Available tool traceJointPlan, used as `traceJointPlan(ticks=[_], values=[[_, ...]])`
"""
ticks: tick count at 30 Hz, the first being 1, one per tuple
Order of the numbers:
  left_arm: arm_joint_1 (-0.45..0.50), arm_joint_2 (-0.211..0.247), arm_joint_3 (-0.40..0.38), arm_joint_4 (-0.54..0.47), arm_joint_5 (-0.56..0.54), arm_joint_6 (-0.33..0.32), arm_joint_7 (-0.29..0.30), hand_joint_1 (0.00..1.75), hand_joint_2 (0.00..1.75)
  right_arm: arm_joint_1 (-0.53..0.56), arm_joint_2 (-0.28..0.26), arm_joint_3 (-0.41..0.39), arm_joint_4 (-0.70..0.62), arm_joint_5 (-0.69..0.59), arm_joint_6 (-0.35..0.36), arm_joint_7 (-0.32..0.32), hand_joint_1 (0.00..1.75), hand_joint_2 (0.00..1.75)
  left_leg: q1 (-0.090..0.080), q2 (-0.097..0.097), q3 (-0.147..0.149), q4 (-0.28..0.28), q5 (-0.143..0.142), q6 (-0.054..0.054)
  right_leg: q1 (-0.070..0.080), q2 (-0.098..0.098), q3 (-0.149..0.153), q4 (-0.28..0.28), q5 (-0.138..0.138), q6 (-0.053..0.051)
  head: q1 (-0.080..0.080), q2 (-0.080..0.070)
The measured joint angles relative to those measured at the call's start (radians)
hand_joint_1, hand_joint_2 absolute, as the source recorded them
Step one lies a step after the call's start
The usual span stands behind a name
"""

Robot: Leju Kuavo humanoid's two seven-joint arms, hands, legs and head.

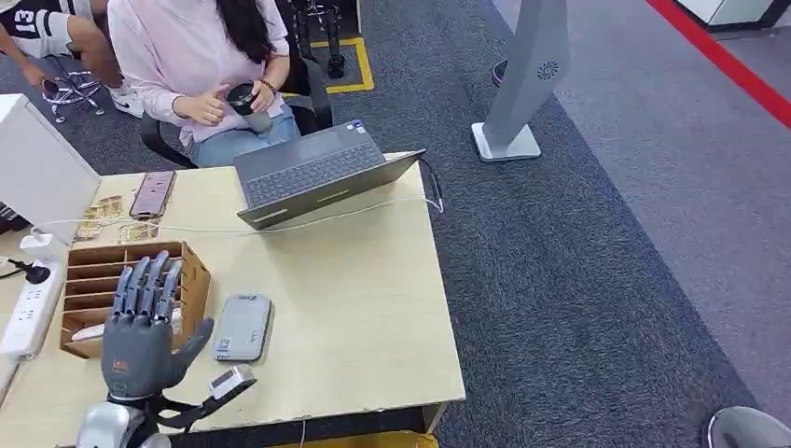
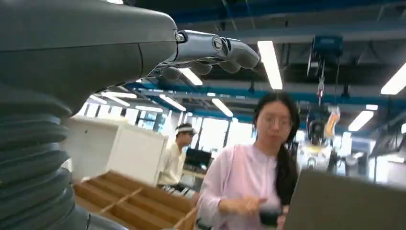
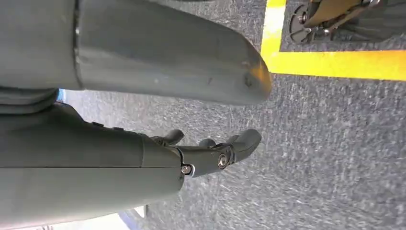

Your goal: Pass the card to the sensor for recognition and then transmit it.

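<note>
Left robot hand (image 1: 140, 322): raised over the near-left part of the table (image 1: 373, 308), fingers spread wide and straight, thumb out to the side, holding nothing. It sits in front of the wooden slotted organiser (image 1: 98, 280) in head view.

Card reader/sensor (image 1: 242, 327): flat grey unit lying on the table, just beside the organiser, on the side toward the robot's right. The small grey device (image 1: 230, 381) close to the hand's thumb is the wrist camera, mounted on the left arm. A white item (image 1: 89, 331) sits in the organiser's near slot; whether it is the card cannot be told.

Right robot hand (image 3: 210, 151): hangs over grey carpet near a yellow floor line (image 3: 335, 64), fingers loosely curled, nothing in them.

Other: open laptop (image 1: 312, 173) at the far table edge; phone (image 1: 152, 193) to its left; white power strip (image 1: 28, 308) at the table's left side. Seated person in pink top (image 1: 196, 56) behind the laptop, holding a dark cup (image 1: 244, 99).
</note>
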Motion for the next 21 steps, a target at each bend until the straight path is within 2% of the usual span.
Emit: traceJointPlan(ticks=[3, 6, 7, 12, 16, 18, 21], values=[[0.056, 0.009, -0.001, 0.000, -0.021, -0.005, 0.034, 0.00, 1.75, 0.006, -0.004, -0.004, 0.000, -0.009, -0.002, 0.002, 0.00, 0.00, 0.000, -0.001, -0.001, 0.000, 0.000, 0.000, 0.000, -0.001, 0.000, 0.000, -0.001, 0.000, 0.001, 0.000], [0.065, 0.032, 0.000, 0.025, -0.036, -0.022, 0.086, 0.00, 1.75, 0.006, -0.005, -0.004, 0.000, -0.013, -0.001, 0.002, 0.00, 0.00, 0.000, -0.001, -0.001, 0.000, 0.000, 0.000, 0.000, -0.001, 0.000, 0.000, -0.001, 0.000, 0.001, 0.000], [0.066, 0.039, 0.001, 0.037, -0.037, -0.027, 0.091, 0.00, 1.75, 0.006, -0.006, -0.004, 0.000, -0.014, -0.001, 0.002, 0.00, 1.75, 0.000, -0.001, -0.001, 0.000, 0.000, 0.000, 0.000, -0.001, 0.000, 0.000, -0.001, 0.000, 0.000, 0.000], [0.070, 0.065, 0.020, 0.097, -0.042, -0.055, 0.110, 0.00, 1.75, 0.008, -0.008, -0.004, 0.000, -0.022, 0.004, -0.002, 0.00, 1.75, 0.000, -0.001, 0.000, 0.000, 0.001, 0.000, 0.000, -0.001, 0.000, 0.000, -0.001, 0.000, 0.001, 0.000], [0.067, 0.080, 0.058, 0.133, -0.099, -0.071, 0.172, 0.00, 1.75, 0.009, -0.010, -0.004, 0.000, -0.025, 0.005, -0.004, 0.00, 1.75, 0.000, -0.001, 0.000, 0.000, 0.001, -0.001, 0.000, -0.001, 0.000, 0.001, -0.001, 0.000, 0.001, 0.000], [0.055, 0.080, 0.082, 0.161, -0.164, -0.064, 0.217, 0.00, 1.75, 0.009, -0.010, -0.002, 0.000, -0.025, 0.005, -0.003, 0.00, 1.75, 0.000, -0.001, 0.000, 0.000, 0.001, 0.000, 0.000, -0.001, 0.000, 0.001, -0.001, 0.000, 0.001, 0.000], [0.026, 0.081, 0.109, 0.207, -0.187, -0.068, 0.246, 0.00, 1.75, 0.008, -0.010, 0.001, 0.000, -0.024, 0.007, -0.002, 0.00, 1.75, 0.000, -0.001, 0.000, 0.000, 0.001, 0.000, 0.000, -0.001, 0.000, 0.001, -0.001, 0.000, 0.001, 0.000]])
